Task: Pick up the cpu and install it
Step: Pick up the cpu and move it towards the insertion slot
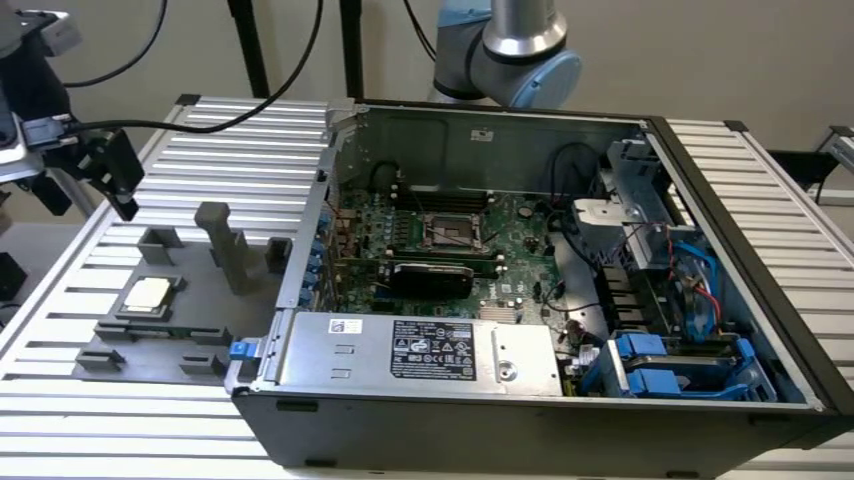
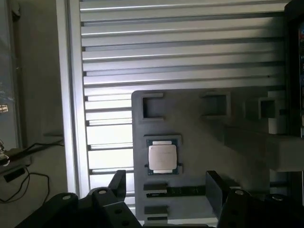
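cpu (image 1: 147, 292) (image 2: 162, 156) lay flat, silvery top up, in a shallow seat on the grey fixture plate (image 1: 200, 312) (image 2: 199, 142). It was outside the open computer case (image 1: 534, 430), on the exterior view's left of it, and nothing touched it. On the same plate stood a tall grey post (image 1: 220, 245) and several low blocks, between the cpu and the case. The plate rested on the slatted aluminium table (image 1: 240, 140) (image 2: 166, 57), butted close against the case's side wall. The claw (image 1: 94, 200) (image 2: 166, 190) hung in the air, further from the case than the plate's post and clear of the cpu. Its black fingers (image 2: 118, 183) were spread wide and empty, and the wrist view looked down between them at the cpu. Inside the case the motherboard's black framed socket (image 1: 454, 232) sat bare near the middle of the board, no chip in it. The silver power supply (image 1: 414, 350) with a white label lay along the case's near wall. Blue drive brackets (image 1: 667, 375) filled the case's corner on the exterior view's right. The arm's grey joint (image 1: 514, 45) rose behind the case's far wall.
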